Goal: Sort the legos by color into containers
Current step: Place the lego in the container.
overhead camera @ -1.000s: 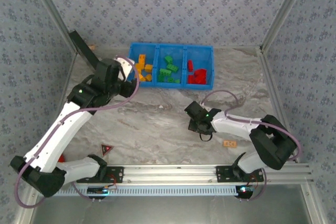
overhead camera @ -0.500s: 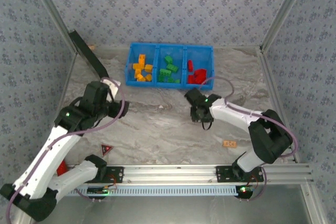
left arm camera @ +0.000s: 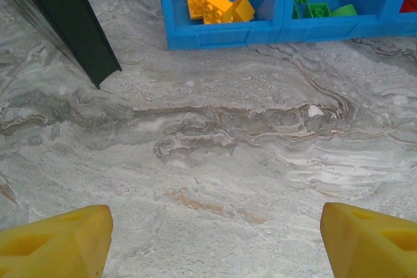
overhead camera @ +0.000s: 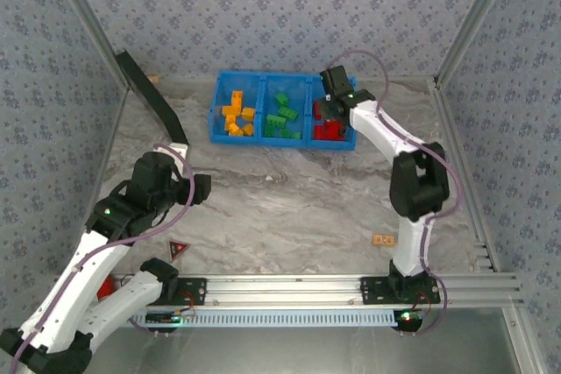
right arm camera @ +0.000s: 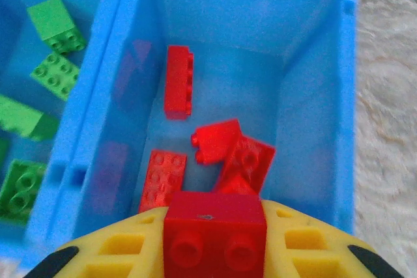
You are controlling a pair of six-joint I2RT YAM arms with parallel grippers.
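Note:
The blue bin (overhead camera: 286, 75) stands at the back of the table with three compartments. Yellow-orange bricks (overhead camera: 235, 116) fill the left one, green bricks (overhead camera: 281, 118) the middle, red bricks (overhead camera: 330, 130) the right. My right gripper (overhead camera: 327, 111) hangs over the red compartment, shut on a red brick (right arm camera: 214, 236) between its yellow fingers (right arm camera: 117, 258). Below it lie several red bricks (right arm camera: 177, 81) on the bin floor (right arm camera: 313, 96). My left gripper (overhead camera: 200, 188) is open over bare marble, fingers (left arm camera: 58, 242) wide apart, well short of the bin (left arm camera: 221, 34).
A black flat board (overhead camera: 149, 94) leans at the back left, also near the left wrist (left arm camera: 65, 24). A red-black triangle (overhead camera: 178, 249) lies by the left base and a tan tile (overhead camera: 382, 239) at the near right. Something small and red (overhead camera: 103, 286) peeks from behind the left arm.
My right arm swung from the table's middle up to the bin's red compartment. My left arm drew back from the bin toward the near left.

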